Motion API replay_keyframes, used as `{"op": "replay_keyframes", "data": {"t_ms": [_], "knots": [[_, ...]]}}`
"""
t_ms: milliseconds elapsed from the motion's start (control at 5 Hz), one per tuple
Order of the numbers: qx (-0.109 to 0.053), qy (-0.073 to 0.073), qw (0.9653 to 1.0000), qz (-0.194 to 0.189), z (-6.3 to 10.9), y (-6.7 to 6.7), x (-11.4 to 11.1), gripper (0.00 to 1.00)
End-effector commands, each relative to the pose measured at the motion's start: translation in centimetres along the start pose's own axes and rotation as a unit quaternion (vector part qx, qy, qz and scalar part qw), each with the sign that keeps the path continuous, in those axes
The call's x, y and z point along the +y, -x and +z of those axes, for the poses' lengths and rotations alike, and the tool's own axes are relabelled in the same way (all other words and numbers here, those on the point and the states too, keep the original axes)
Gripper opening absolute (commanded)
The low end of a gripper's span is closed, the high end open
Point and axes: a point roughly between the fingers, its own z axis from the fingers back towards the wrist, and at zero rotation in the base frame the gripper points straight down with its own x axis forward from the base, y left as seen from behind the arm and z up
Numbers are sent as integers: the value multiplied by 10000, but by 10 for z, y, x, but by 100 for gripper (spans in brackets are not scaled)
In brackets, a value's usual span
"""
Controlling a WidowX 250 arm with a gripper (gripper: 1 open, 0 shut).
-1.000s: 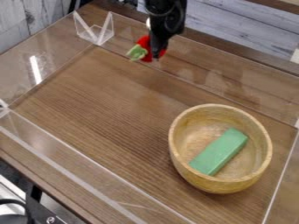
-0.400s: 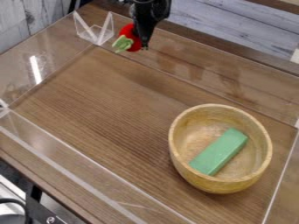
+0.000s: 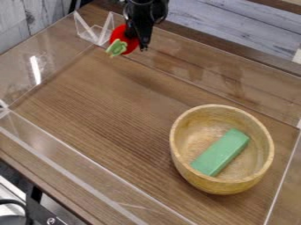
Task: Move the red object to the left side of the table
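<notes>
The red object, a small strawberry-like toy with a light-green leafy end, hangs just above the brown wood-grain table near its far edge, left of the middle. My black gripper comes down from the top of the view and is shut on the red object, which sticks out to the left of the fingers. The leafy end points down and to the left.
A wooden bowl holding a green rectangular block stands at the front right. Clear acrylic walls edge the table, with a corner piece just left of the gripper.
The gripper has carried the red object to the left along the far edge and lifted it slightly. The wrist has rolled, so the toy's leafy end now points more downward.
</notes>
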Motion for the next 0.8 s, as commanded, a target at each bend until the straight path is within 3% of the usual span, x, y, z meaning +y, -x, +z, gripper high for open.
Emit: {"op": "replay_keyframes", "data": {"t_ms": [0,200,600], "knots": [[-129,-160,9996,186,17,2,15,0],[-108,-141,9993,336,24,9,18,0],[289,-134,9934,1102,14,18,28,0]]}}
